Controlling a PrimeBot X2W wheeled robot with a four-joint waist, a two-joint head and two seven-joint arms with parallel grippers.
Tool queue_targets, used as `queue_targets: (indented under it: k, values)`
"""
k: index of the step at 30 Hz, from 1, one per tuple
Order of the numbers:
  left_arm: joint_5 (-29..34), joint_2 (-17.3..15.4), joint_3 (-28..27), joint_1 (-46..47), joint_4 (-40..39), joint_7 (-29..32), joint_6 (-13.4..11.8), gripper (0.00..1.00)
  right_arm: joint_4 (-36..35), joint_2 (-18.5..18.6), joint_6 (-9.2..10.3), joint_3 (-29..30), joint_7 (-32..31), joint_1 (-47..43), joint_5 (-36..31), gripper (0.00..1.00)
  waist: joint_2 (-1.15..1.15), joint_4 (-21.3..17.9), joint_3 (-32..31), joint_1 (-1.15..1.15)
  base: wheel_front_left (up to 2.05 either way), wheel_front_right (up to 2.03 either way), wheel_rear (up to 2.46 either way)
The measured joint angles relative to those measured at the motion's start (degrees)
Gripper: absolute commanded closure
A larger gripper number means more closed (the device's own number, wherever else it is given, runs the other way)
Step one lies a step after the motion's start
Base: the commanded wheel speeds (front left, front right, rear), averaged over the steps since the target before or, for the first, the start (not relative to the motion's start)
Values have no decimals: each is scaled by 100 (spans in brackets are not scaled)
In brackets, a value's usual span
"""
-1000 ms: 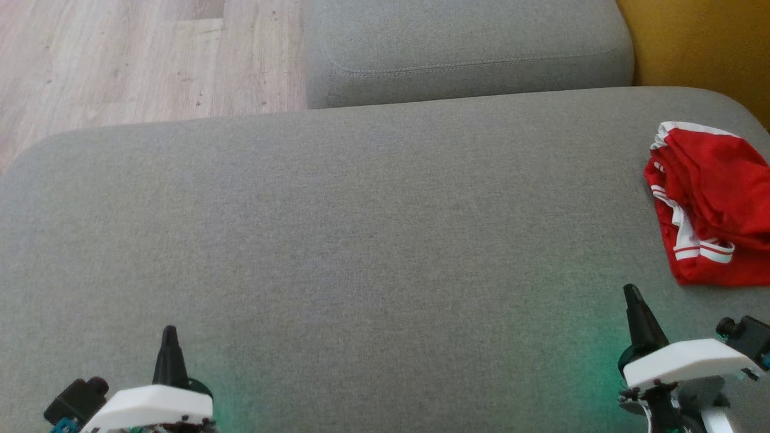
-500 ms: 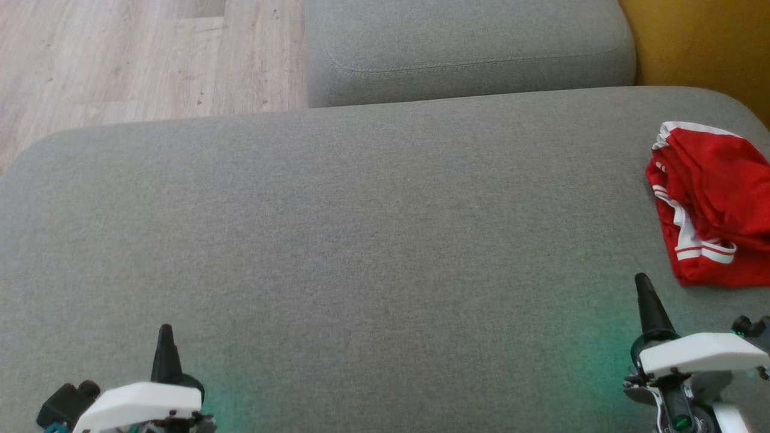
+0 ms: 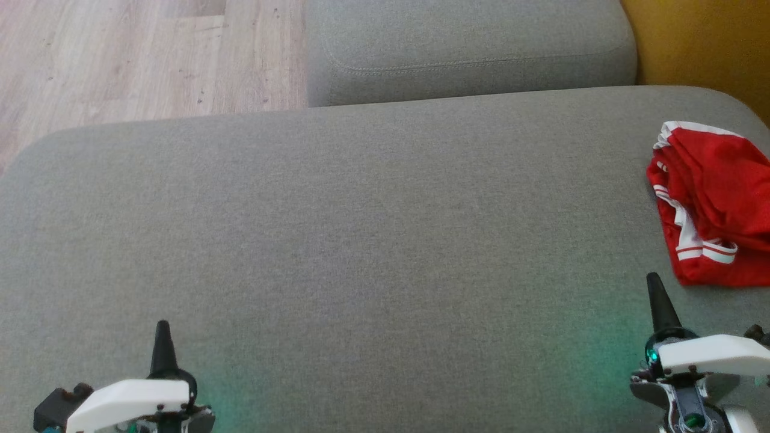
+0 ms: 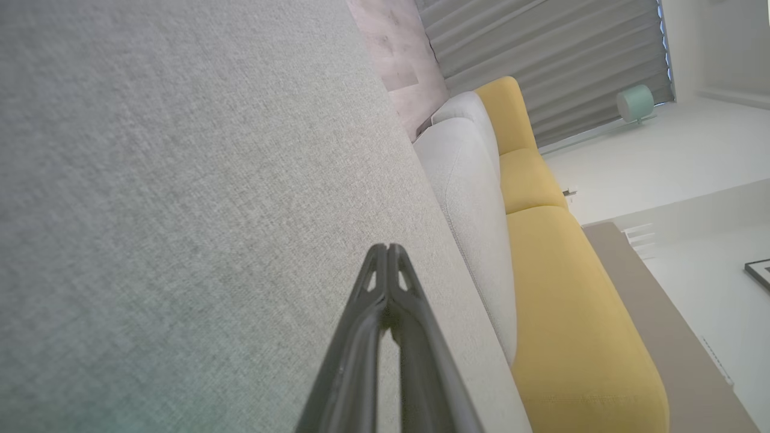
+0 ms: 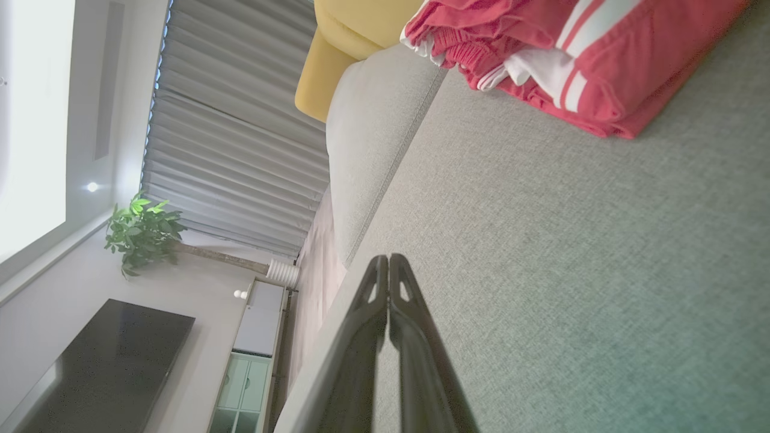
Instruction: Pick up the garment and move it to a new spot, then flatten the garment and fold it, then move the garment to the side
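The left gripper (image 3: 162, 328) is held with its two dark fingers pressed together and nothing between them; it is positioned over the near left part of the grey seat cushion (image 3: 373, 240). The right gripper (image 3: 654, 281) is likewise closed and empty, over the near right part of the same cushion. The garment (image 3: 716, 204), red with white stripes and white trim, is laid as a folded bundle at the right edge of the cushion, just beyond the right gripper and apart from its tips.

From the head camera, a second grey cushion (image 3: 469, 48) is seen behind the seat, with wooden floor (image 3: 120, 60) to its left and yellow upholstery (image 3: 698, 42) to its right. In the left wrist view, yellow seat cushions (image 4: 571, 300), a pleated curtain (image 4: 541, 54) and a mint-green round object (image 4: 634, 103) are presented beyond the closed fingers. In the right wrist view, the garment's layered edge is shown resting on the cushion, together with a potted plant (image 5: 141, 231), a dark screen (image 5: 102, 361) and a pale cabinet (image 5: 252, 343)
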State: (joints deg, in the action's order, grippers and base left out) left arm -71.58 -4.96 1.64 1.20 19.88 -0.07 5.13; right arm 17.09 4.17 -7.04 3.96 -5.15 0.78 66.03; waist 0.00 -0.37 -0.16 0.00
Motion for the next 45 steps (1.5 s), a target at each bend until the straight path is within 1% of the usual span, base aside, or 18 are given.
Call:
queue_targets:
  k: [27,36,39,45]
  values:
    - [-1434,178,-401,108,-257,455,144,100,-56,-118,0,242,-69,127,1815,100,0,27,24,0,0,0,0]
    - [-1850,209,-549,141,-344,569,155,100,-74,-147,0,337,-100,233,2326,100,0,34,31,0,0,0,0]
    - [-1998,225,-572,205,-360,614,196,100,-92,-151,0,365,-100,243,2530,100,0,37,34,0,0,0,0]
    - [-2027,230,-581,226,-377,614,196,100,-92,-153,0,372,-100,243,2573,100,0,37,34,0,0,0,0]
